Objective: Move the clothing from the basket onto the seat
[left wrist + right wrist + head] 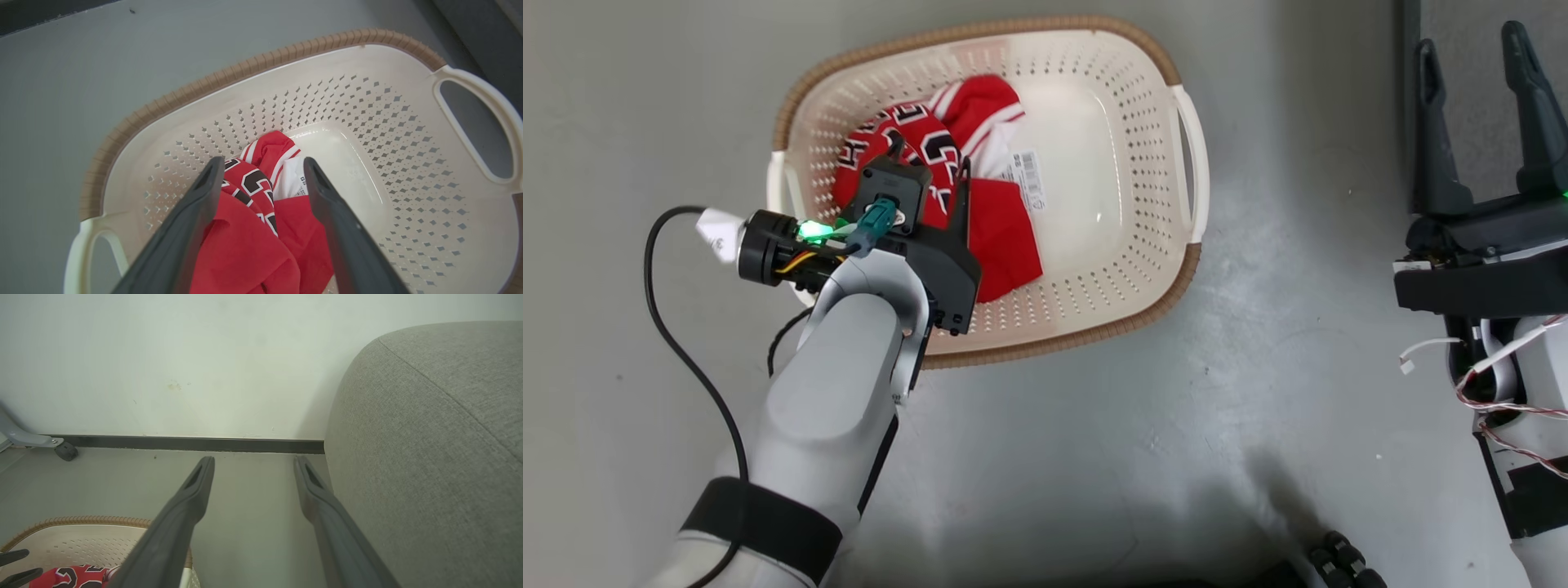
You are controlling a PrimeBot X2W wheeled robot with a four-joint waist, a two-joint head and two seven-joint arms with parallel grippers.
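The cream basket (1143,106) with a brown rim stands on the grey floor. Red clothing (1005,237) with white trim and black-and-white markings lies bunched in its left half. My left gripper (929,159) hangs over that heap, pointing down into the basket. In the left wrist view this gripper (262,163) is open, its fingers either side of the clothing (253,228) with the basket wall (347,102) behind; I cannot tell whether they touch the fabric. My right gripper (1470,49) is open and empty at the far right, close beside the light-grey seat (429,437).
A black cable (678,343) loops over the floor left of my left arm. The right wrist view has a pale wall, a black baseboard (196,444), a caster wheel (65,451) and a corner of the basket (81,539). A paper label (1025,175) lies on the white part of the clothing.
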